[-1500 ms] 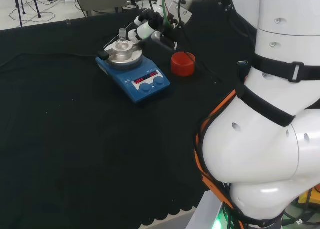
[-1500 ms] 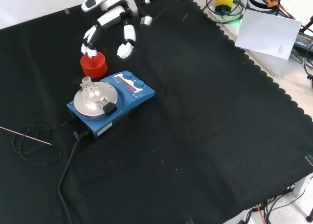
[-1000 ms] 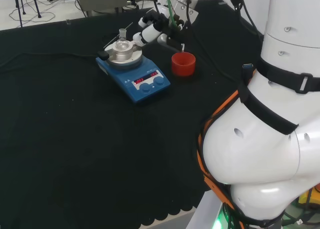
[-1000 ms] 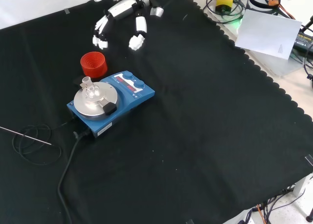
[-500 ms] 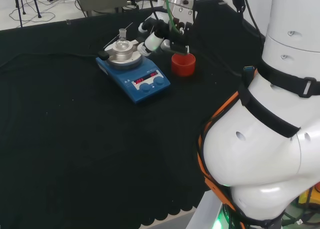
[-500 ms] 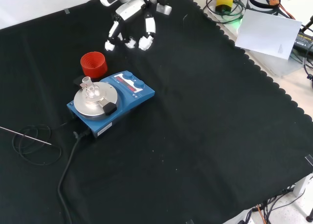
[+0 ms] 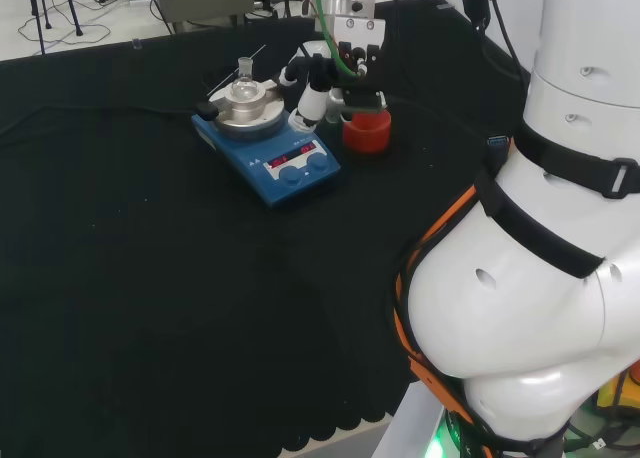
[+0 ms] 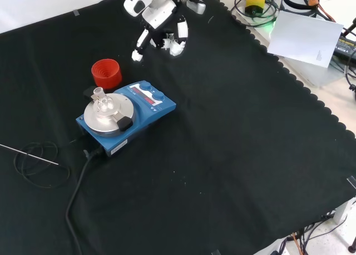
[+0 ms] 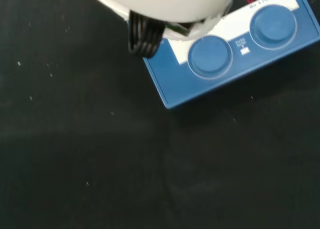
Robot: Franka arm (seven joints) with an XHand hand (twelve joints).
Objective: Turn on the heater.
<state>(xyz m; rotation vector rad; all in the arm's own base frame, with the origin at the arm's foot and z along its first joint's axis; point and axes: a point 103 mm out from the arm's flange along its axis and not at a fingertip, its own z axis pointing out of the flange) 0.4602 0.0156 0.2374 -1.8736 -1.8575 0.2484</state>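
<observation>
The heater (image 8: 139, 113) is a blue box with a round silver plate (image 8: 105, 113) and two blue knobs (image 8: 151, 90) on its front panel. Its red display is lit (image 7: 285, 160). A small clear glass flask (image 7: 243, 83) stands on the plate. The hand (image 8: 161, 32) hovers above the cloth, beyond the heater's knob end in the front view, and holds nothing. One finger (image 8: 140, 46) reaches out straight and the rest bend loosely. In the head view the hand (image 7: 318, 90) sits between the heater (image 7: 270, 148) and the red stand. The wrist view looks down on the knobs (image 9: 210, 56) and panel.
A red ribbed ring stand (image 8: 107, 73) sits on the cloth beside the heater, also visible in the head view (image 7: 366, 130). The heater's black cable (image 8: 78, 182) and a thin coiled probe wire (image 8: 33, 163) lie at the front view's left. The arm's white links (image 7: 540, 278) stand at the head view's right.
The hand has left the spot over the red stand and travelled right in the front view. In the head view it came nearer and lower, beside the heater. Its spread fingers have drawn together.
</observation>
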